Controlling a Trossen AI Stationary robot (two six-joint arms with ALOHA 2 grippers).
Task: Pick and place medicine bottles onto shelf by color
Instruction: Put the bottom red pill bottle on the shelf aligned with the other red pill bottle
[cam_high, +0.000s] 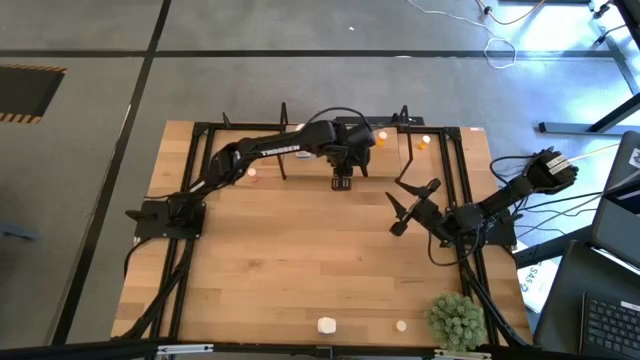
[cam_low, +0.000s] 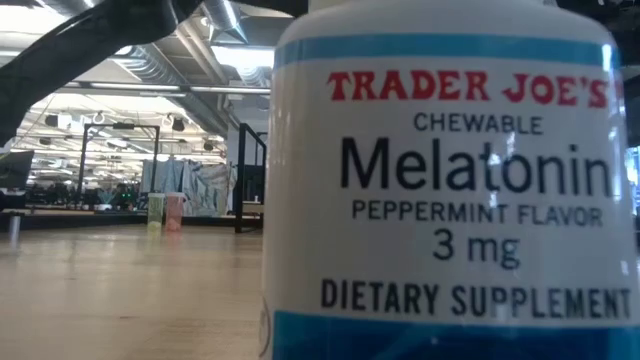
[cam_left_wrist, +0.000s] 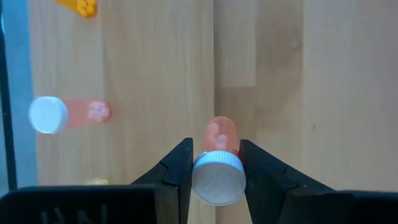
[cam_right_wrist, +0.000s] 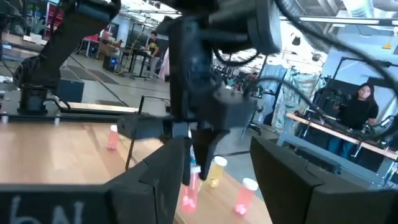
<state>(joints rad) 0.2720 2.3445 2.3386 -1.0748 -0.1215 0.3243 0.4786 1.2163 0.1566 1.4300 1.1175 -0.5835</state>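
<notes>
Already several bottles (cam_high: 423, 143) stand at the shelf (cam_high: 440, 135); left gripper (cam_left_wrist: 214, 171) clamps a pink bottle (cam_left_wrist: 217, 168), right gripper (cam_high: 408, 205) waits open, two bottles remain near the table (cam_high: 300, 270) front.

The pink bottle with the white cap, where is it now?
The pink bottle sits between the left gripper's fingers, over the table's far middle by the shelf.

The white melatonin bottle (cam_low: 445, 190) stands hard against the low camera — its cap and base are cut off, and it hides the bench's whole right side. In the high view the left gripper (cam_high: 342, 181) covers what it holds. The bottles at the bench's far edge (cam_high: 424, 143) show there as mere specks — colours barely readable.
</notes>
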